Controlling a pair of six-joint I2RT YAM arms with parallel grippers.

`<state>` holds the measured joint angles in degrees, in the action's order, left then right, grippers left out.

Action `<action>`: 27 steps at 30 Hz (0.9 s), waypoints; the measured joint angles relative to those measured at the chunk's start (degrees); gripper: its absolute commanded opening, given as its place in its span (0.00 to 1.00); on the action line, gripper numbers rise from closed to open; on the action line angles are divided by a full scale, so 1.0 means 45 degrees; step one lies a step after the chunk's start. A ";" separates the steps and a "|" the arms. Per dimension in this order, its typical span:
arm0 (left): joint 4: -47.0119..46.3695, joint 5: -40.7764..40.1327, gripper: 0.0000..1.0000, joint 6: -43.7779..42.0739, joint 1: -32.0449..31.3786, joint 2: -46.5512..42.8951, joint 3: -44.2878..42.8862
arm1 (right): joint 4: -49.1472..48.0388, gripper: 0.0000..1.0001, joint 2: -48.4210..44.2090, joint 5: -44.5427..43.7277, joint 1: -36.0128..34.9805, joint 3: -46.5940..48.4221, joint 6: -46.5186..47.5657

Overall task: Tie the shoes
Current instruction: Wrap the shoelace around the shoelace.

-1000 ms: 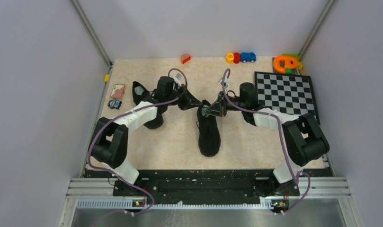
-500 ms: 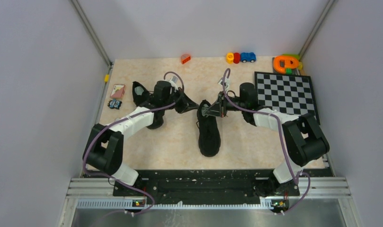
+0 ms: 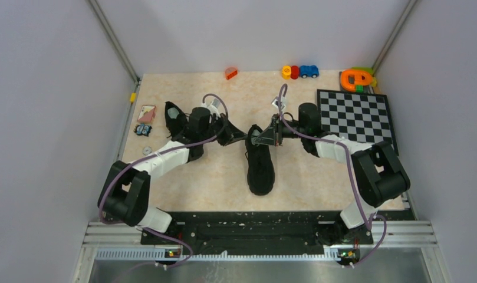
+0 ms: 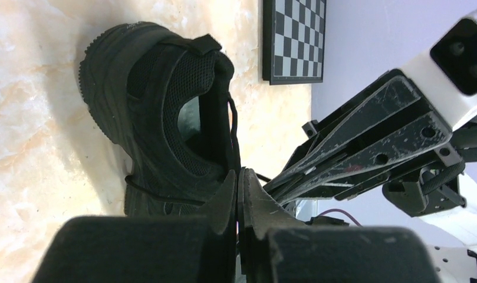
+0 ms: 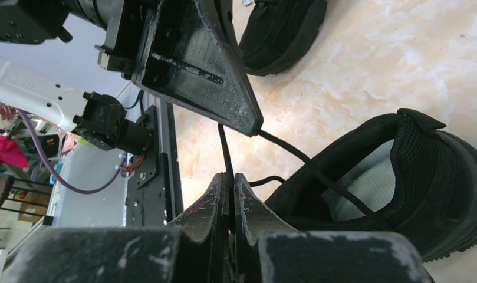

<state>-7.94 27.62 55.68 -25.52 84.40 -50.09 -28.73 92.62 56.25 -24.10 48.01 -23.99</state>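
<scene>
Centre shoe [image 3: 260, 168] sits on the table [image 3: 218, 177] to the left of the chessboard [image 3: 357, 115], a strip of bare marbled top between them. Both grippers meet at its heel end, the end level with the chessboard's middle rows. Left gripper [image 3: 243, 136] comes in from the side away from the chessboard, jaws pinched tight on a thin black lace [image 5: 283, 146] that runs taut from its tip down into the shoe opening. Right gripper [image 3: 253, 140] reaches in from the chessboard side, its tips just beside the left's, jaws closed narrow on a second lace [image 5: 224, 147] that rises straight up from between them. The pale insole shows inside the collar in both wrist views. The shoe's long axis runs near to far, parallel with the chessboard's left edge; the toe points at the arm bases and stops short of the table's near edge, with bare top to either side of the sole. Second shoe [image 3: 176, 115] lies farther from the chessboard, beyond the left arm, its opening at the far end and the rest mostly hidden under that arm. Small toys line the far edge, just beyond the chessboard's far-left corner.
</scene>
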 measured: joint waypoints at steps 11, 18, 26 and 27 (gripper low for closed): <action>-0.2773 -0.2123 0.00 -0.0389 -0.1311 -0.1258 0.2113 | 0.0379 0.00 0.0568 -0.0170 0.0112 0.0340 -0.0821; -0.3769 -0.3759 0.24 -0.1443 -0.1880 -0.2030 0.2603 | 0.0491 0.00 0.0607 -0.0223 0.0257 0.0359 -0.1137; -0.3905 -0.3997 0.00 -0.1792 -0.1851 -0.2123 0.2982 | 0.0495 0.00 0.0607 -0.0199 0.0321 0.0359 -0.1166; -0.3823 -0.3920 0.00 -0.1817 -0.1851 -0.2118 0.2963 | 0.0495 0.00 0.0607 -0.0199 0.0321 0.0359 -0.1166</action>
<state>-25.15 9.98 47.51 -33.85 74.87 -36.75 -26.50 95.35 55.35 -22.65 49.63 -29.23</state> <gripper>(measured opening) 0.051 0.028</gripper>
